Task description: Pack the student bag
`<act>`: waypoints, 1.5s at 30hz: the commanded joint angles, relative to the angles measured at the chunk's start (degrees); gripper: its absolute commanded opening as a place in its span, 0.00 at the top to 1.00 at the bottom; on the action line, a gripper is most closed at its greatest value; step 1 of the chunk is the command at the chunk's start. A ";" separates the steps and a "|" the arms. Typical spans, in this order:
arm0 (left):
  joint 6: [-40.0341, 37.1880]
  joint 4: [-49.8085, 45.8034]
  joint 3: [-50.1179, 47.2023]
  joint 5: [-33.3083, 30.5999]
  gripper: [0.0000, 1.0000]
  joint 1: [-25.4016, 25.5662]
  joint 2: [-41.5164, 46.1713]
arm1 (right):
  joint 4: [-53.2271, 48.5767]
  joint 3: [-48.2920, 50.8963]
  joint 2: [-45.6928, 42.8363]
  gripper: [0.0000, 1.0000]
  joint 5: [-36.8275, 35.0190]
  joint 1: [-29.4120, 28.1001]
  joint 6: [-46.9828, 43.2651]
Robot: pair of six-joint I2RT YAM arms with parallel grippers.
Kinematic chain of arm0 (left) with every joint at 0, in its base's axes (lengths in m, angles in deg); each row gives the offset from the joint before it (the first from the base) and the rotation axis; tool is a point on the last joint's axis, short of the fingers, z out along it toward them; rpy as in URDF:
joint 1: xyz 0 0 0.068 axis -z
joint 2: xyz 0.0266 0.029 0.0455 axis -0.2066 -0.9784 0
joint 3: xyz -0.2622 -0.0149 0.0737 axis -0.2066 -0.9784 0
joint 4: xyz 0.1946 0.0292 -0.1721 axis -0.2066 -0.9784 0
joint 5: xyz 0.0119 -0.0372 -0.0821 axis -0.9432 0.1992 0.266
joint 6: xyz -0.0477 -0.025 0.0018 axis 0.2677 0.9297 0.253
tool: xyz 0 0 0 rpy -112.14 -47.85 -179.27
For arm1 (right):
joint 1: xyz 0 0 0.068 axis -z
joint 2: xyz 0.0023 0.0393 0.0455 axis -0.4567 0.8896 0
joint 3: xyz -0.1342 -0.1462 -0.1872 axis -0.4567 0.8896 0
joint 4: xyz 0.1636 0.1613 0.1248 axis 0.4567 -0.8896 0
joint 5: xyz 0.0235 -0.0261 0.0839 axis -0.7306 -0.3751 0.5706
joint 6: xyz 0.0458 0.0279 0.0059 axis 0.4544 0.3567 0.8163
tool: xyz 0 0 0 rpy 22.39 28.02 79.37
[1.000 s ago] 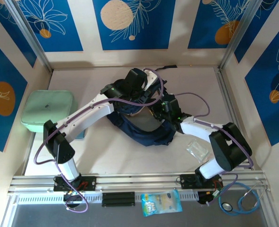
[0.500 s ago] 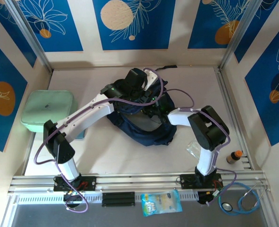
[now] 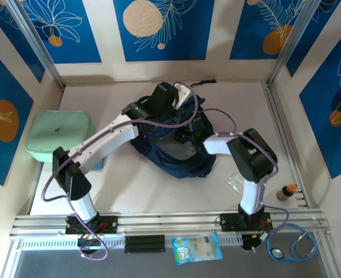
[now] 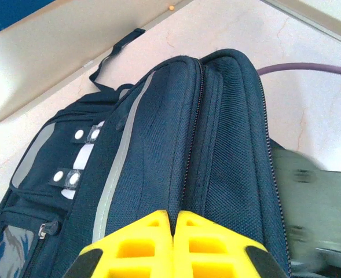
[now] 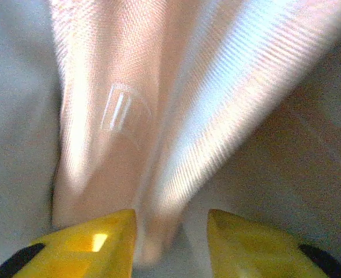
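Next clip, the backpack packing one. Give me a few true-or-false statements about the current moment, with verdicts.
1. The mint green case lies to the left of the student bag. True.
2. The left gripper is wide open. False: it is shut, its fingers pressed together right at the bag.
3. The small bottle stands left of the mint green case. False: it stands far to the right of the bag.
4. The right gripper has its fingers apart. True.

A robot test cell: patterned panels (image 3: 164, 29) enclose a rail-edged table (image 3: 141, 194).
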 commanded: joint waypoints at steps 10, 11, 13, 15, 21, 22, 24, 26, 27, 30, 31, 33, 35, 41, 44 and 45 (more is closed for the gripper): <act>5.02 7.92 -4.23 12.78 1.00 -0.50 -0.96 | -40.68 14.12 -44.37 0.45 -18.27 6.64 -9.12; 5.88 8.01 -5.00 14.32 1.00 -0.34 -1.53 | -43.91 13.82 -47.37 0.45 -19.82 7.52 -9.87; 7.63 8.29 -6.55 16.60 0.76 -0.36 -2.24 | -48.76 12.77 -52.06 0.44 -22.10 9.08 -11.27; 9.05 8.47 -8.23 17.68 0.47 -0.44 -2.08 | -51.31 11.41 -55.26 0.43 -22.70 10.44 -13.46; 15.39 11.49 -15.90 19.92 0.20 -4.11 3.48 | -53.69 5.21 -53.85 0.41 -16.44 11.33 -19.52; 17.23 12.51 -18.06 20.62 0.19 -5.54 5.00 | -53.46 4.30 -52.32 0.41 -14.35 11.06 -19.98; 21.27 14.52 -22.66 21.52 0.19 -8.88 7.73 | -52.74 2.88 -48.96 0.40 -11.08 10.10 -20.47; 26.72 17.26 -29.05 23.10 0.19 -13.47 10.38 | -52.23 1.32 -45.19 0.41 -9.35 8.05 -20.55; 29.50 18.50 -31.89 23.85 0.19 -15.56 11.64 | -52.06 0.73 -43.60 0.40 -9.01 6.94 -20.65; 37.48 23.22 -40.98 26.19 0.22 -22.10 14.87 | -51.42 -1.49 -39.16 0.41 -8.64 3.32 -21.28; 39.68 25.06 -43.66 26.73 0.23 -23.98 15.78 | -51.46 -2.42 -37.98 0.41 -8.93 2.17 -21.50; 42.71 27.79 -47.47 27.35 0.24 -26.78 16.76 | -51.89 -4.28 -35.82 0.41 -9.32 0.54 -22.08; 45.02 30.18 -49.83 27.92 0.24 -29.07 16.61 | -52.69 -6.06 -34.39 0.42 -11.06 -1.14 -22.54; 50.81 36.03 -50.55 30.24 0.38 -32.14 10.86 | -52.47 -8.68 -30.99 0.42 -11.21 -2.92 -22.84; 53.43 41.50 -50.89 31.96 0.53 -32.24 8.02 | -51.52 -9.15 -29.32 0.42 -9.18 -2.79 -22.91; 54.20 43.26 -50.99 32.89 0.54 -32.24 7.31 | -51.35 -9.30 -28.77 0.42 -8.45 -2.67 -22.85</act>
